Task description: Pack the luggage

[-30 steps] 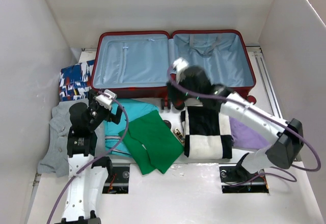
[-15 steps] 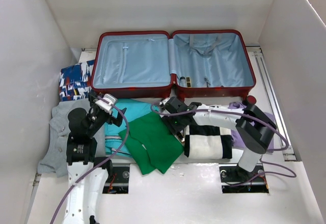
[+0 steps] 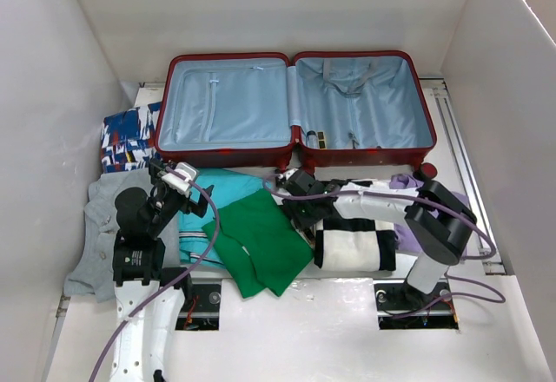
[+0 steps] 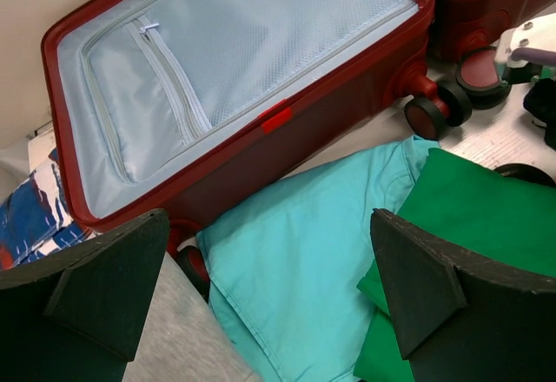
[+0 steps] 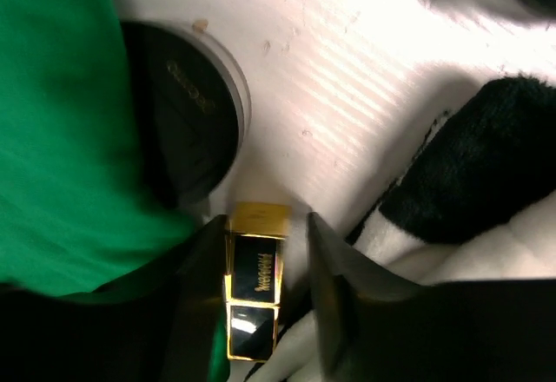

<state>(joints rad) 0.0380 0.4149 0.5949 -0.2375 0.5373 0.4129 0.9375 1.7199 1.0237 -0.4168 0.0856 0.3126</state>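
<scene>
– Right end effector [image 5: 265,226] question: is it clamped on that little gold and black case [image 5: 254,282] or not?

– Not quite, imo. The wrist view has one finger [image 5: 204,269] on each side of it, both pointing up the frame. The left-hand one looks right against the case, but there's a sliver of white surface [image 5: 347,69] showing between the case and the other finger. So the fingers are apart, straddling it.

– What's around it?

– Round black compact [image 5: 195,113] just above and to the left, partly covered by the green shirt [image 5: 61,121] that fills the left of the frame. A fuzzy black and white checked blanket [image 5: 469,165] is on the right, and the other finger sits over its edge.

– And the left end effector [image 4: 269,312]?

– Spread wide, nothing between the fingers. It hangs over the teal shirt [image 4: 295,252], which lies against the green one.

– Where's the suitcase [image 3: 221,154]?

– Flat open at the top middle of the overhead frame, both blue-lined halves facing up, wheels toward the arms. A couple of small things sit by the near wall of the right half, too small to tell what. The clothes lie on the surface below it: patterned blue, white and red fabric [image 3: 129,137] at its left end, a grey top [image 3: 100,226] under that, and a purple cloth [image 3: 401,236] at lower right beside the blanket.
</scene>
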